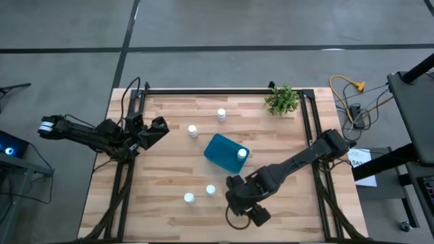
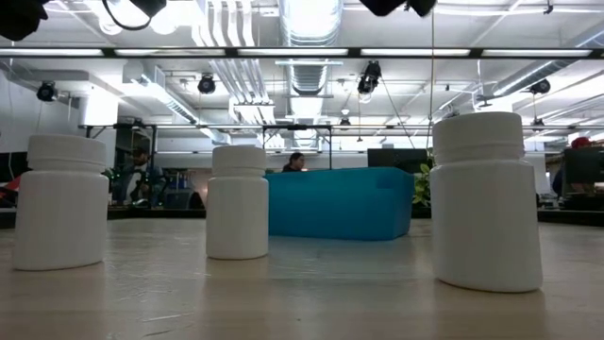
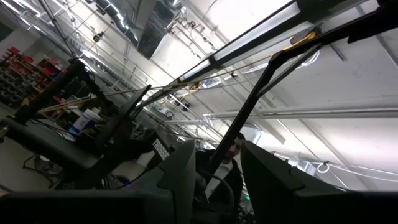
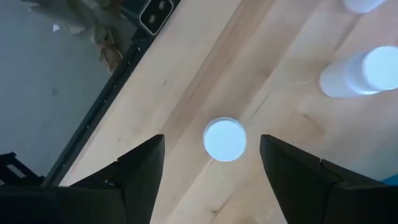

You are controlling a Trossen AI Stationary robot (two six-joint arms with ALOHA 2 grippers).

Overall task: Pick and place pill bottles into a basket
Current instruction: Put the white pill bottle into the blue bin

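Note:
The teal-blue basket (image 1: 226, 152) stands mid-table with one white pill bottle (image 1: 242, 154) inside it; it also shows in the low view (image 2: 340, 202). Two bottles (image 1: 221, 114) (image 1: 193, 130) stand upright beyond it, and two (image 1: 211, 190) (image 1: 188, 198) nearer the front edge. My right gripper (image 1: 235, 193) hangs open over another bottle (image 4: 224, 139), which stands upright on the table; the fingers (image 4: 140, 168) stand on either side of its cap, clear of it. That bottle is hidden in the high view. My left gripper (image 1: 159, 129) is open and empty at the table's left, pointing upward (image 3: 217, 180).
A green potted plant (image 1: 283, 100) stands at the far right corner. Black rails (image 1: 224, 90) frame the table. Two bottles (image 4: 360, 74) (image 4: 364, 5) stand close beside my right gripper. In the low view three bottles (image 2: 62, 201) (image 2: 238, 202) (image 2: 486, 201) stand before the basket.

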